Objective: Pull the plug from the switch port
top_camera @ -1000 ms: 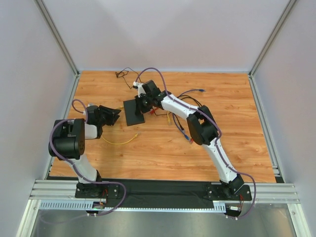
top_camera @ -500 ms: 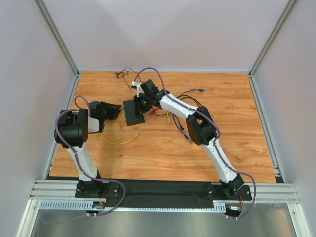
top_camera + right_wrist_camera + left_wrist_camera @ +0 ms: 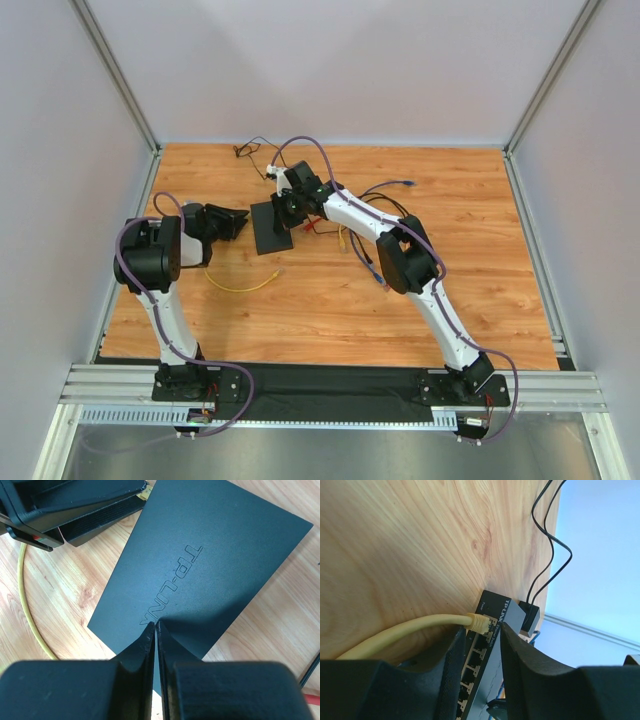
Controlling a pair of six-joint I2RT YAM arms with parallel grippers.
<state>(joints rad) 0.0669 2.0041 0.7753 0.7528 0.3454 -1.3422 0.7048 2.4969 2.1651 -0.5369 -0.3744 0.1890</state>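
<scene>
R gripper (image 3: 155,628): jaws clenched together, tips pressed on switch (image 3: 215,550) top, prob. pinning it vs sliding w/ pull. Switch flat on table (image 3: 330,300), mid-rear, ports facing L arm. L gripper (image 3: 237,220): jaws released, straddling yellow plug (image 3: 479,623) in end port, not yet gripping.

One switch (image 3: 215,545) sits under the right claw (image 3: 154,627), one yellow plug (image 3: 479,623) and one black adapter (image 3: 530,620) ahead of the left claw (image 3: 482,632).
</scene>
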